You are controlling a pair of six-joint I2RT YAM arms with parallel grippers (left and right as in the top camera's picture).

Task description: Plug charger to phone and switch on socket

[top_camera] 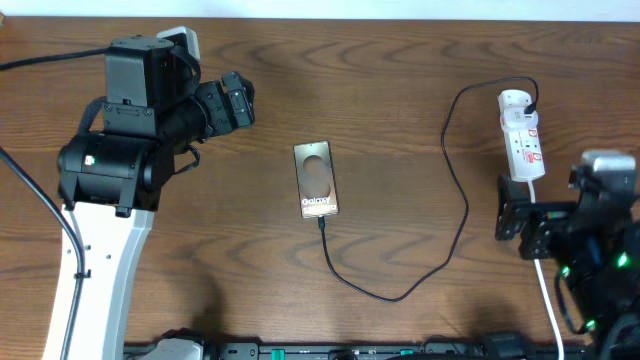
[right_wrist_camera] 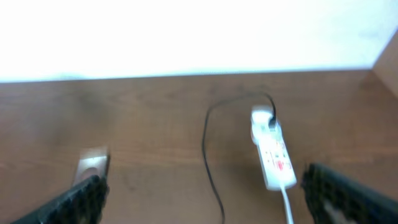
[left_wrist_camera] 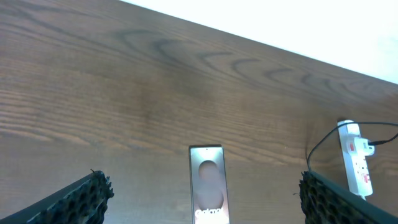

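We find the phone (top_camera: 316, 180) lying flat in the middle of the table (top_camera: 400, 50), its long axis running front to back and its lettering at the near end. The charger (top_camera: 398, 297) meets the phone's near short edge, loops off to the right and climbs to the far end of the socket (top_camera: 521, 135). The tip looks seated to us, though it is too small to be sure. The socket lies well to the right of the phone, also front to back, with its red switches (right_wrist_camera: 278, 163) facing up and its white cord (right_wrist_camera: 286, 205) trailing toward the right arm. We judge the switch to be the step left, and the right gripper (right_wrist_camera: 204, 175) is the nearer one. The socket sits ahead of it and slightly to its right, and its jaws are spread wide and hold nothing. The left gripper (top_camera: 238, 100), just as wide apart and empty, faces the phone, well away from the socket.
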